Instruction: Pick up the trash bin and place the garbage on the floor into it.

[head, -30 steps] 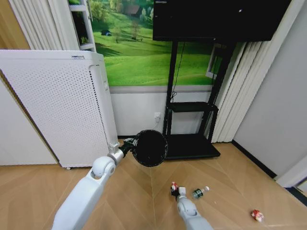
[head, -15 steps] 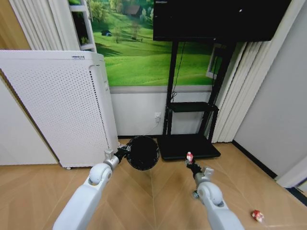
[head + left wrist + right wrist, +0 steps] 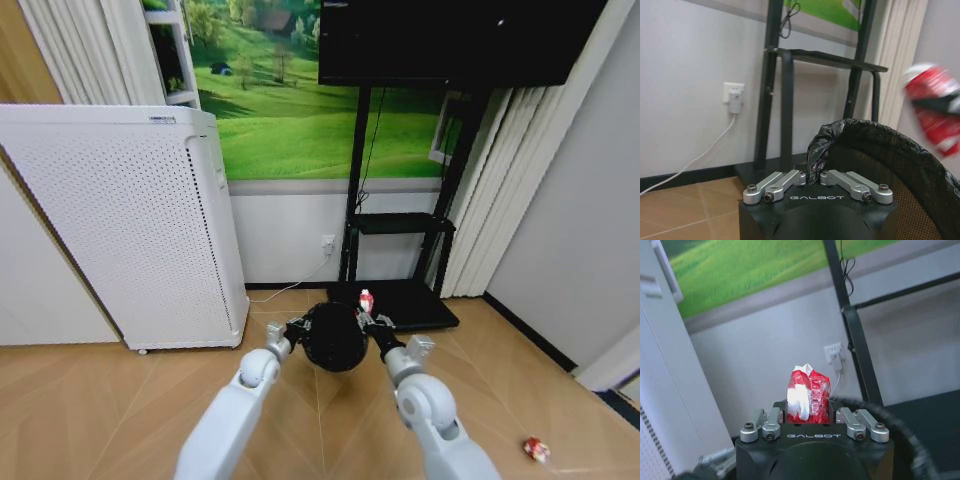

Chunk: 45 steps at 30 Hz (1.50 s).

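Note:
The trash bin [image 3: 335, 337], black mesh with a dark liner, hangs in the air in front of me, its mouth tilted toward my head camera. My left gripper [image 3: 296, 328] is shut on its rim [image 3: 816, 150]. My right gripper [image 3: 369, 317] is shut on a red-and-white scrap of garbage [image 3: 366, 300], held right at the bin's upper right edge. In the right wrist view the scrap [image 3: 807, 397] stands between the fingers, with the bin's rim [image 3: 900, 425] just beyond. The left wrist view shows the same scrap [image 3: 935, 107] above the bin's mouth [image 3: 890, 165]. Another red-and-white scrap [image 3: 536, 450] lies on the floor [image 3: 100, 400] at the far right.
A tall white perforated appliance [image 3: 120, 230] stands at the left against the wall. A black TV stand [image 3: 400, 300] with a low base sits straight behind the bin. A white cable [image 3: 290, 290] runs from a wall socket. Grey wall and pleated curtains [image 3: 500, 200] close the right side.
My left arm has swung the bin to the right, toward the middle. My right gripper has carried the red-and-white scrap up and left, to the bin's edge.

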{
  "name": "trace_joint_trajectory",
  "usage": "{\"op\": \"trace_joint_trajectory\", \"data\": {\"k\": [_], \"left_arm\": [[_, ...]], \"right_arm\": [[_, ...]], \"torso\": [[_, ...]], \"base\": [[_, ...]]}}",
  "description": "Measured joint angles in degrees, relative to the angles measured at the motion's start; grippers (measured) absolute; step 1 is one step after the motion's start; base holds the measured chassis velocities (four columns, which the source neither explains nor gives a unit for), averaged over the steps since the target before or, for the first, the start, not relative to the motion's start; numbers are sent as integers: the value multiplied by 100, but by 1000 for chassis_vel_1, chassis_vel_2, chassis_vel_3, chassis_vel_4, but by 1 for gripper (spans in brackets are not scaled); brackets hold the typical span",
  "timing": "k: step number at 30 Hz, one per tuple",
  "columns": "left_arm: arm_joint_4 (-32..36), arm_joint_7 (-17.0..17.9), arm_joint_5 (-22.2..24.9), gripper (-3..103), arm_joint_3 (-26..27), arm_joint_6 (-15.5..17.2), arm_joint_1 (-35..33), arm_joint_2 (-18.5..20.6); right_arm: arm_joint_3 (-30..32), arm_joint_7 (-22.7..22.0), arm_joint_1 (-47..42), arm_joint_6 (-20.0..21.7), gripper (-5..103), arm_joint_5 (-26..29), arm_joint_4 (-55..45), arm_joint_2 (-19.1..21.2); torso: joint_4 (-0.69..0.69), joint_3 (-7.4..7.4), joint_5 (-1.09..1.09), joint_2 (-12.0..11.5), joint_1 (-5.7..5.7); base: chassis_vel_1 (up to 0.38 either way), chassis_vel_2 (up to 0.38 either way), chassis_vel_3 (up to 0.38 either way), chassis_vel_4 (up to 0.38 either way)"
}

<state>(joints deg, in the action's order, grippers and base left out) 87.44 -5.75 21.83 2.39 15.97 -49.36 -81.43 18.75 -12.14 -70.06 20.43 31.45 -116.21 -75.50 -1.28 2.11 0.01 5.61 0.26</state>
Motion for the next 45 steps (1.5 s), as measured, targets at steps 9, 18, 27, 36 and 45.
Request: {"op": "trace_joint_trajectory", "data": {"k": [9,18,27,36,45], "left_arm": [[112,32,-48,7,-98,10,-5,37],[135,13,-32,7,-44,15,10,109],[661,-49,50,7,455,20,-375,637],[1101,-109,238,7,812,58,-647,1104],[1188,-129,319,7,845,84,-633,1113]], "right_arm": [[39,118,157,-178,54,-458,649,18],[168,40,-24,-124,87,-508,358,46],[1000,-106,-296,-126,100,-421,212,269],[1153,130,-311,-323,100,-563,837,220],[1050,141,-332,-366,100,-601,907,138]], "torso": [[1,0,-1,0,0],[1,0,-1,0,0],[2,0,-1,0,0],[1,0,-1,0,0],[0,0,-1,0,0]], "base": [[0,0,0,0],[0,0,0,0],[0,0,0,0],[0,0,0,0],[-63,-71,71,63]]}}
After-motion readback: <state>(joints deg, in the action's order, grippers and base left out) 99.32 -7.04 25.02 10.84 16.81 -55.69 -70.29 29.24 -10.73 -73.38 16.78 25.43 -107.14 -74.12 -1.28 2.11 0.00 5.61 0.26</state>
